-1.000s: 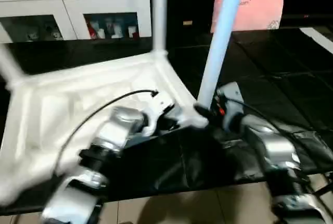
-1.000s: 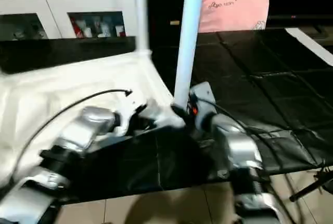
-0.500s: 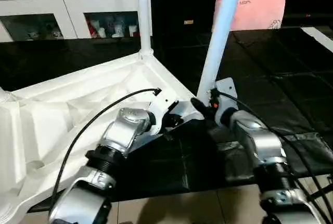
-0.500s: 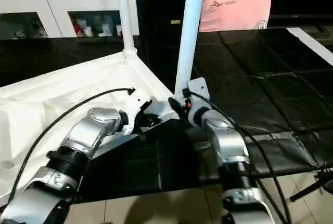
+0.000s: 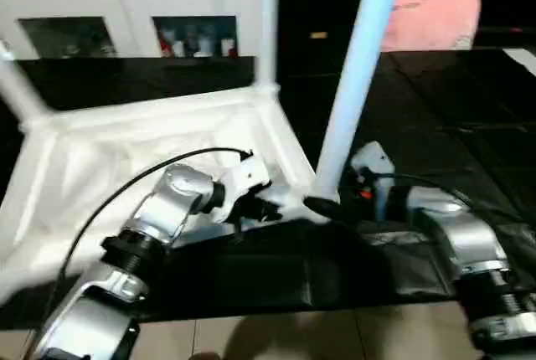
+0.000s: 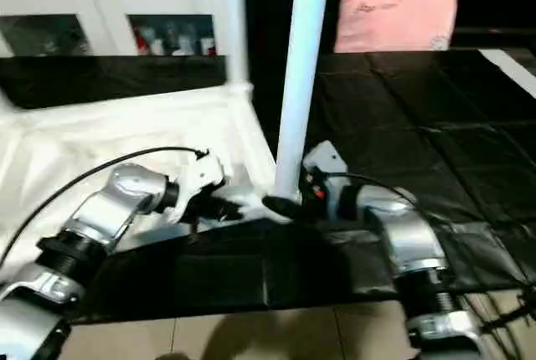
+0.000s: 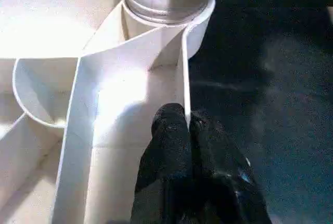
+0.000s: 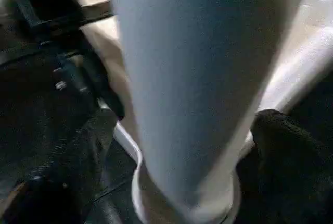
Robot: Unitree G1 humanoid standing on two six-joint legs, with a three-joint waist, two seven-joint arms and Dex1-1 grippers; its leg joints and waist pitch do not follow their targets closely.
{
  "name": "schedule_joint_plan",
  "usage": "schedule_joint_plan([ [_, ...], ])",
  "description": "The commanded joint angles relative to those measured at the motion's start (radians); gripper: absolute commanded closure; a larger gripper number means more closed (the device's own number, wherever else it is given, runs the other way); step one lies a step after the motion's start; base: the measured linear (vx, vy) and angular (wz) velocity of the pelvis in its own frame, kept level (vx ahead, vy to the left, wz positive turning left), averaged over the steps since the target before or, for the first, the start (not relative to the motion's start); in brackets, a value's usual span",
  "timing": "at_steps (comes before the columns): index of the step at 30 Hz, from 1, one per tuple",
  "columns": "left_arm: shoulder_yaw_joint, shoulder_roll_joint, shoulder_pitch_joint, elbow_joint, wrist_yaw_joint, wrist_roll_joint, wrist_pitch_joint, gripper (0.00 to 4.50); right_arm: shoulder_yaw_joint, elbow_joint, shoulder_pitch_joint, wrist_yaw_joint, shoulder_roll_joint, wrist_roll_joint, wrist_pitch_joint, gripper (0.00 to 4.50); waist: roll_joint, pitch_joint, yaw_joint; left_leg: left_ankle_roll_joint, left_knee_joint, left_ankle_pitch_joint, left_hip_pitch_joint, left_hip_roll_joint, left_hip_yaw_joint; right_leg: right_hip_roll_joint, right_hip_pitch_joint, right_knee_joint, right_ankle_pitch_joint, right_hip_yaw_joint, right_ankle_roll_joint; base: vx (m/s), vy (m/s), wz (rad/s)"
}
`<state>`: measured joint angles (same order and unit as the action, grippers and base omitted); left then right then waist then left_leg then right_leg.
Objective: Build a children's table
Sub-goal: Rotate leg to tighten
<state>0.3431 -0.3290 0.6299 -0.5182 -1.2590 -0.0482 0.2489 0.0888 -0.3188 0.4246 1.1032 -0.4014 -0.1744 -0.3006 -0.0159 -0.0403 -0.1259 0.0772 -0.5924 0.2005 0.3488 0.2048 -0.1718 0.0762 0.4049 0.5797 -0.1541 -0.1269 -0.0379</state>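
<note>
Three smooth tapered legs [image 5: 358, 67] rise from our ribbed tabletop [image 5: 126, 151]; left gripper [image 7: 187, 125] pinches its thin rim, right gripper [image 8: 182, 156] opens around one leg

Upright legs [image 5: 356, 84] beside open tabletop [image 5: 109, 159]

The white ribbed plastic tabletop [image 5: 126, 146] and its smooth white plastic tube leg [image 6: 300, 75] looked faintly glossy, the silver metal forearms [image 5: 456, 239] shiny, the pink cloth pillow [image 6: 395, 15] soft and matt.

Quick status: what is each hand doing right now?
Left hand: shut on the tabletop rim wall beside the corner socket.
Right hand: opening around the leg, fingers either side near its base.
</note>
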Motion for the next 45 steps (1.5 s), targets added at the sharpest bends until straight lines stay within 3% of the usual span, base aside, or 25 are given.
schedule_joint_plan([
  [1, 0.049, -0.014, 0.050, 0.010, -0.134, 0.030, -0.066, 4.50, 0.040, 0.016, 0.013, 0.159, -0.072, -0.034, 0.020, 0.02, 0.006, 0.067, -0.001, -0.093, 0.061, 0.112, -0.004, 0.034, 0.002, 0.077, -0.063, -0.060, -0.244, 0.061, -0.156, 0.000, 0.000, 0.00],
  [3, 0.064, -0.030, 0.056, 0.003, -0.172, 0.026, -0.097, 4.50, 0.066, 0.031, 0.011, 0.234, -0.103, -0.040, 0.040, 0.02, 0.008, 0.067, -0.012, -0.099, 0.059, 0.111, -0.001, 0.036, 0.001, 0.080, -0.063, -0.055, -0.231, 0.063, -0.160, 0.000, 0.000, 0.00],
  [12, 0.114, -0.062, 0.057, 0.009, -0.291, 0.020, -0.176, 4.50, 0.106, 0.003, 0.038, 0.398, -0.121, -0.092, 0.034, 0.02, 0.011, 0.067, -0.019, -0.085, 0.061, 0.115, -0.002, 0.037, 0.003, 0.080, -0.062, -0.058, -0.279, 0.061, -0.153, 0.000, 0.000, 0.00],
  [19, 0.128, -0.063, 0.067, 0.000, -0.320, 0.022, -0.201, 4.50, 0.136, 0.014, 0.029, 0.458, -0.131, -0.096, 0.031, 0.75, 0.011, 0.067, -0.020, -0.083, 0.060, 0.109, 0.002, 0.034, 0.004, 0.079, -0.064, -0.060, -0.290, 0.059, -0.143, 0.000, 0.000, 0.00],
  [33, 0.126, -0.064, 0.072, -0.019, -0.316, 0.021, -0.205, 4.50, 0.163, 0.015, 0.022, 0.506, -0.145, -0.105, 0.007, 1.75, 0.013, 0.069, -0.021, -0.085, 0.058, 0.101, 0.003, 0.034, 0.003, 0.077, -0.063, -0.059, -0.293, 0.059, -0.137, 0.000, 0.000, 0.00],
  [41, 0.065, -0.044, 0.072, -0.042, -0.235, 0.050, -0.118, 4.50, 0.150, 0.071, -0.014, 0.442, -0.120, -0.135, -0.054, 2.29, 0.015, 0.067, -0.025, -0.079, 0.058, 0.101, 0.002, 0.032, 0.003, 0.078, -0.063, -0.061, -0.311, 0.059, -0.130, 0.000, 0.000, 0.00],
  [45, 0.003, -0.028, 0.076, -0.063, -0.097, 0.050, -0.048, 4.50, 0.088, 0.014, -0.005, 0.167, -0.016, -0.071, -0.051, 2.37, 0.015, 0.062, -0.012, -0.046, 0.061, 0.134, 0.001, 0.023, 0.003, 0.077, -0.059, -0.076, -0.422, 0.053, -0.085, 0.000, 0.000, 0.00],
])
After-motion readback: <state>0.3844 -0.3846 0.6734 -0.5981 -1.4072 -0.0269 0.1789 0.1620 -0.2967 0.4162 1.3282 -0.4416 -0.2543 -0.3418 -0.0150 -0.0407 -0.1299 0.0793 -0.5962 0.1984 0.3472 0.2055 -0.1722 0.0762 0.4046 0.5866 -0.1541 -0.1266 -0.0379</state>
